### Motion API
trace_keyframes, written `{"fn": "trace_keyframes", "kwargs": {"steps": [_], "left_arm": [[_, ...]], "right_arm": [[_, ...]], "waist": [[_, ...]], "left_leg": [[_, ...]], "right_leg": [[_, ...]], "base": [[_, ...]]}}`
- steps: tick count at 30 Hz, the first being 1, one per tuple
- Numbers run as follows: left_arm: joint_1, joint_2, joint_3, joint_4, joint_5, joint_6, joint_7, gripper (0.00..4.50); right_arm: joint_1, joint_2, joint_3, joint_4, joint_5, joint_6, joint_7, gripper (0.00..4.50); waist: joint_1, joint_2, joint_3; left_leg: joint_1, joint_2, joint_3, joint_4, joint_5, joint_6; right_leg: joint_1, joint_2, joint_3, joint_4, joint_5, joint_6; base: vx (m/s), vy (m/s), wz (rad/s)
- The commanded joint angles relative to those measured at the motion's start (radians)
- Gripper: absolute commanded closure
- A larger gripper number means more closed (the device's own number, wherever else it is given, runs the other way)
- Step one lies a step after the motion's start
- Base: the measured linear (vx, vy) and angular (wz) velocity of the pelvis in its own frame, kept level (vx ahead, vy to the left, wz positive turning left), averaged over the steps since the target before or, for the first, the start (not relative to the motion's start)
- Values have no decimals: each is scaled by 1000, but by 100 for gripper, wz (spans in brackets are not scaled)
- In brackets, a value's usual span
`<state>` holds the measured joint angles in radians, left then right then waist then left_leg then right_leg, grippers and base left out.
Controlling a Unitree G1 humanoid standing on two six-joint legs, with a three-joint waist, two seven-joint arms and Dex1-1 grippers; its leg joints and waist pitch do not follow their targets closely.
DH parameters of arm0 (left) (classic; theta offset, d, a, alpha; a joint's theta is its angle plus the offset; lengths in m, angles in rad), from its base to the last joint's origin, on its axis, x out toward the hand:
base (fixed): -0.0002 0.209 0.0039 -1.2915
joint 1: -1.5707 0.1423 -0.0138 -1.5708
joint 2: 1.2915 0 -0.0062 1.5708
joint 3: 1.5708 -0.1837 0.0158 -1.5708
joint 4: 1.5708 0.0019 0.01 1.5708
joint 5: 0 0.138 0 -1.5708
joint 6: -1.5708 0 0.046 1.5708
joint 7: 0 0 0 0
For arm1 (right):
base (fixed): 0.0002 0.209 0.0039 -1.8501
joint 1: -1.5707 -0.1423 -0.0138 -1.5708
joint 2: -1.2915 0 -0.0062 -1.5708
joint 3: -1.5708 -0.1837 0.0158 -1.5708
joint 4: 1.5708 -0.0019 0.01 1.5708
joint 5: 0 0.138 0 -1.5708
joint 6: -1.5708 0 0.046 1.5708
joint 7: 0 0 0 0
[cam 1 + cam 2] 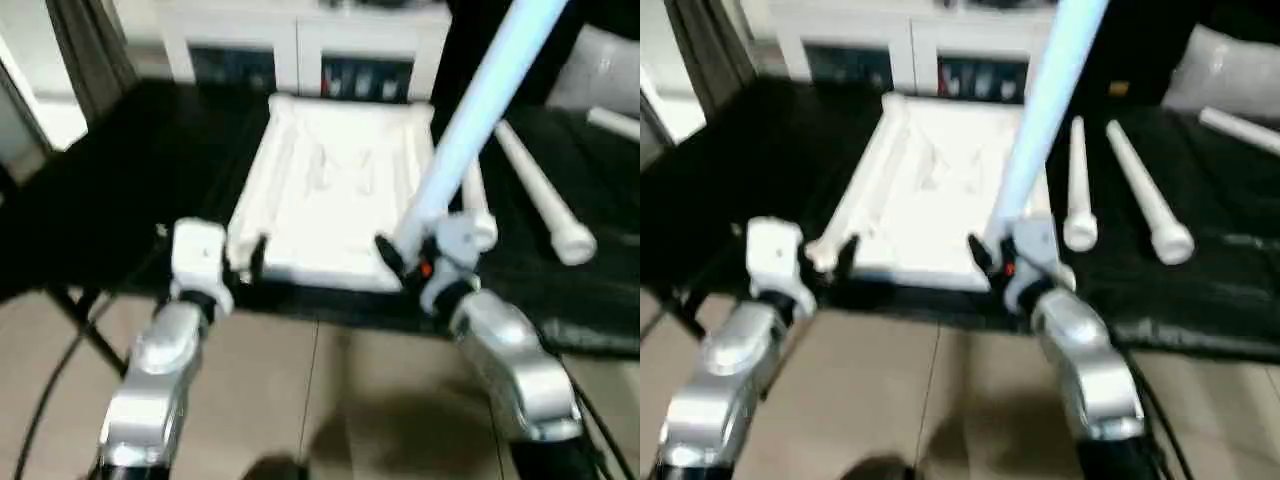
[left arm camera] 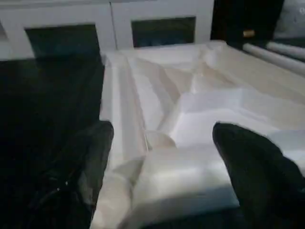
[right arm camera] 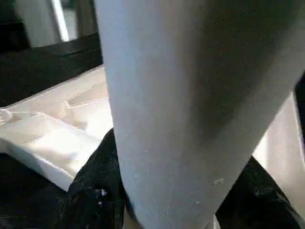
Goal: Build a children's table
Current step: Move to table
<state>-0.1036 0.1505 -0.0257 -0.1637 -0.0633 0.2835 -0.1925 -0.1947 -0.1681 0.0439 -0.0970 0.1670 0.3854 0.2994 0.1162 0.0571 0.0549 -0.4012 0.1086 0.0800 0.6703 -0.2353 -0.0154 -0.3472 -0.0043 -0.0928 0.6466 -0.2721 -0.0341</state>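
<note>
The white table top (image 1: 330,190) lies underside up on a black cloth, its ribs showing in the left wrist view (image 2: 190,95). My left gripper (image 1: 245,258) is open at the top's near left corner, and its fingers (image 2: 90,157) straddle that corner. A long white leg (image 1: 470,120) rises steeply up and to the right from the top's near right corner. My right gripper (image 1: 400,255) is shut on this leg's lower end, and the leg (image 3: 167,109) looms large between its dark fingers. The leg's tip and the corner socket are hidden.
Two loose white legs (image 1: 1077,185) (image 1: 1145,195) lie on the black cloth to the right of the top, a third (image 1: 1240,130) farther right. A white cabinet (image 1: 300,50) with glass doors stands behind. Tiled floor lies in front of the cloth's near edge.
</note>
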Motion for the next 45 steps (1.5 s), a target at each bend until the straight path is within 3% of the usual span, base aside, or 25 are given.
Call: {"fn": "trace_keyframes", "kwargs": {"steps": [1,4,5,8,10,11,13,15,17,19,20,22,24,25,26,27,28,29,31,34,36,37,38,40,45], "left_arm": [[-1,9,-4,-3,11,-11,-3,64],[2,7,-5,-1,10,-12,0,64],[5,4,-5,-4,9,-13,-1,64],[7,4,-7,-4,9,-13,-3,64],[11,2,-11,-6,7,-15,-5,64],[15,2,-15,-7,6,-16,-7,64],[15,2,-15,-7,6,-16,-7,64],[20,2,-23,-9,7,-19,-13,64],[22,2,-27,-10,7,-19,-15,64],[23,3,-29,-10,7,-19,-16,64],[24,4,-32,-11,8,-19,-17,64],[26,5,-36,-11,8,-19,-19,64],[26,6,-39,-10,8,-19,-22,64],[26,6,-41,-9,9,-19,-24,64],[25,7,-44,-8,10,-19,-26,64],[25,7,-45,-8,11,-19,-27,64],[24,7,-48,-7,13,-19,-29,64],[24,8,-51,-6,13,-19,-29,64],[24,9,-54,-6,12,-19,-29,64],[23,10,-56,-6,10,-17,-30,64],[21,11,-58,-4,10,-17,-32,64],[21,11,-58,-4,10,-17,-32,64],[20,8,-59,-2,12,-16,-33,64],[19,8,-60,-2,12,-16,-32,64],[13,8,-65,2,5,-14,-33,64]], "right_arm": [[-11,1,0,-11,7,3,1,260],[-10,-4,-2,-12,5,1,7,260],[-9,-8,-1,-12,6,0,9,260],[-9,-9,-1,-12,6,0,11,260],[-9,-10,-2,-12,4,0,14,260],[-9,-10,-2,-13,3,0,15,260],[-9,-10,-2,-13,3,0,15,260],[-7,-13,0,-14,3,-1,17,260],[-5,-18,3,-15,2,-3,19,260],[-3,-19,3,-16,1,-3,20,260],[-1,-20,3,-18,0,-3,21,260],[1,-20,3,-20,-2,-3,22,260],[3,-20,3,-21,-3,-3,22,260],[3,-20,4,-21,-4,-3,21,260],[4,-21,5,-22,-5,-2,20,260],[5,-21,5,-23,-5,-2,19,260],[6,-22,6,-25,-5,-2,18,260],[10,-21,7,-28,-5,-3,15,260],[12,-21,7,-30,-6,-2,14,260],[15,-18,6,-37,-6,1,13,260],[15,-18,5,-38,-6,2,12,260],[15,-18,5,-38,-6,2,12,260],[15,-20,4,-38,-4,1,9,260],[15,-20,3,-39,-4,1,9,260],[13,-17,-3,-40,-5,4,7,260]], "waist": [[-29,18,-59],[-28,-5,-39],[-19,-23,-30],[-27,-31,-15],[-58,-3,-14],[-72,16,-22],[-87,17,-21],[-86,-16,-8],[-51,-46,-19],[-34,-39,-32],[-40,-10,-45],[-94,15,-71],[-102,2,-77],[-101,-3,-74],[-92,-39,-71],[-84,-62,-68],[-47,-73,-66],[-24,-68,-76],[-22,-58,-67],[-63,12,-67],[-92,18,-80],[-93,13,-79],[-77,-18,-84],[-49,-31,-108],[-41,-23,-80]], "left_leg": [[48,209,-119,-159,-264,45],[20,135,-62,-145,-432,-16],[36,111,-30,-113,-408,-35],[66,101,-9,-103,-417,-31],[88,122,-28,-147,-693,-76],[77,148,-52,-207,-840,-90],[101,153,-62,-247,-919,-94],[94,117,-21,-205,-836,-97],[37,82,15,-62,-270,36],[5,89,13,-59,-111,65],[38,117,9,-139,-115,69],[165,185,-76,-158,-87,159],[218,213,-107,-128,139,375],[207,208,-98,-123,197,420],[136,103,-15,-91,155,404],[94,48,27,-82,56,357],[10,3,41,-3,-52,264],[-34,34,16,30,-26,169],[-45,41,8,12,23,100],[71,116,-15,-124,-15,148],[145,149,-67,-113,79,310],[144,150,-72,-102,162,363],[82,102,-33,-49,411,401],[5,45,-1,-32,566,283],[16,83,3,-73,185,65]], "right_leg": [[5,-130,68,-5,-14,-83],[15,-196,93,-79,-100,-126],[22,-236,110,-135,-455,-103],[8,-221,82,-187,-843,2],[27,-158,12,-176,-721,35],[66,-123,8,-93,-470,15],[48,-109,10,-32,-163,-21],[41,-164,46,-125,-351,-44],[100,-281,123,-217,-832,-32],[121,-269,116,-202,-716,-45],[89,-154,49,-152,-421,-69],[-6,-96,16,-32,-86,-85],[-96,-106,42,36,-31,21],[-110,-112,52,46,-16,47],[-72,-134,87,-36,118,30],[-23,-145,108,-68,139,16],[82,-248,199,-121,101,-131],[131,-275,209,-116,112,-239],[128,-235,170,-108,143,-295],[37,-71,44,-58,-53,-190],[-27,-76,30,-8,16,-162],[-39,-85,35,-4,55,-146],[-13,-136,76,-25,276,-136],[59,-131,100,12,708,-120],[31,-130,87,-24,442,-153]], "base": [[-150,45,-1],[-99,33,-3],[-68,16,0],[-53,2,-6],[0,0,0],[0,0,0],[8,28,-5],[27,2,1],[95,-15,-4],[123,-3,-10],[119,5,-8],[132,9,4],[180,2,5],[221,-28,11],[130,-32,13],[124,-68,10],[123,-88,6],[123,-88,6],[100,-54,-7],[105,5,-2],[111,50,5],[71,40,6],[71,40,6],[28,12,1],[-36,-7,0]]}}
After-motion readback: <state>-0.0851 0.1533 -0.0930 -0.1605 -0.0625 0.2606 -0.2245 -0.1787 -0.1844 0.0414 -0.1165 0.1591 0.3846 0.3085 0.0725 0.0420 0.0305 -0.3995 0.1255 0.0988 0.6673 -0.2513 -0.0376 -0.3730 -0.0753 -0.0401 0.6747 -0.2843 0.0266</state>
